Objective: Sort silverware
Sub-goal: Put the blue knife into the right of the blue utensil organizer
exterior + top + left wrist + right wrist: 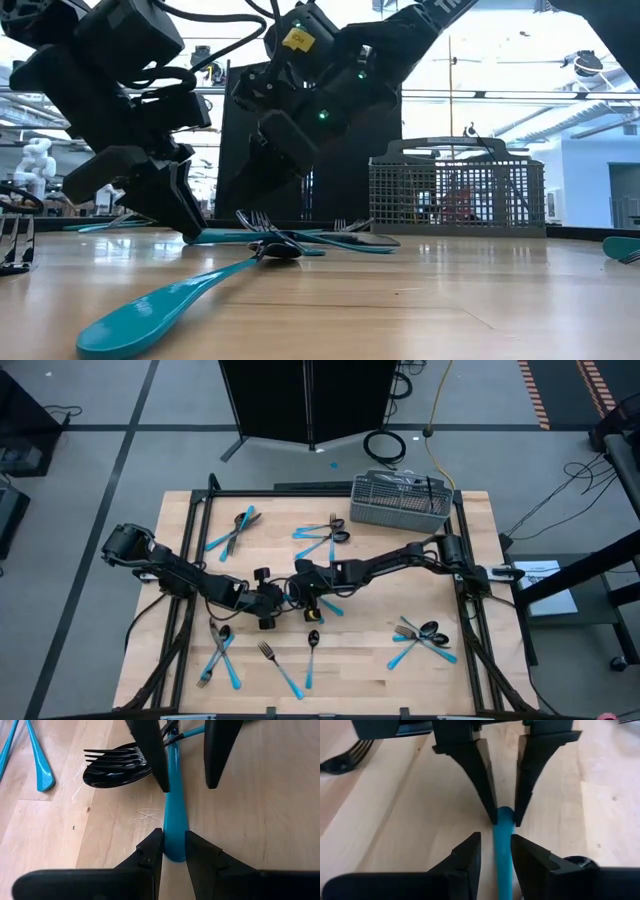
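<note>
My left gripper and right gripper meet at the middle of the table, both set about the handle of one utensil lying flat there; my left fingers touch its end. The basket sits at the far edge, right of centre. Silverware clusters lie at far left, far centre, near left and near right. A fork and spoon lie near centre.

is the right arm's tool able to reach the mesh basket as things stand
Probably yes, once freed: the right tool straddles a blue handle that the left tool also pinches, and bare table lies towards the basket.
</note>
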You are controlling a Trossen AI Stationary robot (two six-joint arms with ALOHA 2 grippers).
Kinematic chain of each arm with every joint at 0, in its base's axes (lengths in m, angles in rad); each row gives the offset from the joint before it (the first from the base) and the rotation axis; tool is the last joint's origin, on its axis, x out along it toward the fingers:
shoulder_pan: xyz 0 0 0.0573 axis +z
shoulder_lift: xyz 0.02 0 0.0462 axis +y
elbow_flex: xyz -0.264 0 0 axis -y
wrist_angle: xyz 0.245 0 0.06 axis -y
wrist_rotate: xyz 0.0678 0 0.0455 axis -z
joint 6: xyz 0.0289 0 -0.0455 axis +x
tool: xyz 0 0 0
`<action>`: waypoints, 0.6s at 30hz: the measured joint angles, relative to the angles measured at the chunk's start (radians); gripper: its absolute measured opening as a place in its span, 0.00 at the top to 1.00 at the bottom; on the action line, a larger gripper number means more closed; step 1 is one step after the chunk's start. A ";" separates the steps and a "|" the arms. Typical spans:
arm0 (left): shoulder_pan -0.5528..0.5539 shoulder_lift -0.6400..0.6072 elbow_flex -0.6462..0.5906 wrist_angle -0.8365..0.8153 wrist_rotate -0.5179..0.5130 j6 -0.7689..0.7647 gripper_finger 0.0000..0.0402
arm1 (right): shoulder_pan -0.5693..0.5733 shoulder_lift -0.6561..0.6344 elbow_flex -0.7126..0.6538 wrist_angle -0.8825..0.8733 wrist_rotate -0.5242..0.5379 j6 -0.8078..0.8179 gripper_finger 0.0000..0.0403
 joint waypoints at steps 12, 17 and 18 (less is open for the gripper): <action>0.000 0.000 0.000 0.002 0.000 -0.002 0.81 | 0.004 0.000 0.000 -0.007 0.029 -0.002 0.67; 0.000 0.000 0.000 0.002 0.000 -0.001 0.81 | 0.004 0.000 0.000 -0.009 0.029 -0.001 0.67; 0.000 0.000 0.000 0.002 0.000 -0.001 0.81 | 0.004 0.000 0.000 -0.009 0.029 -0.001 0.67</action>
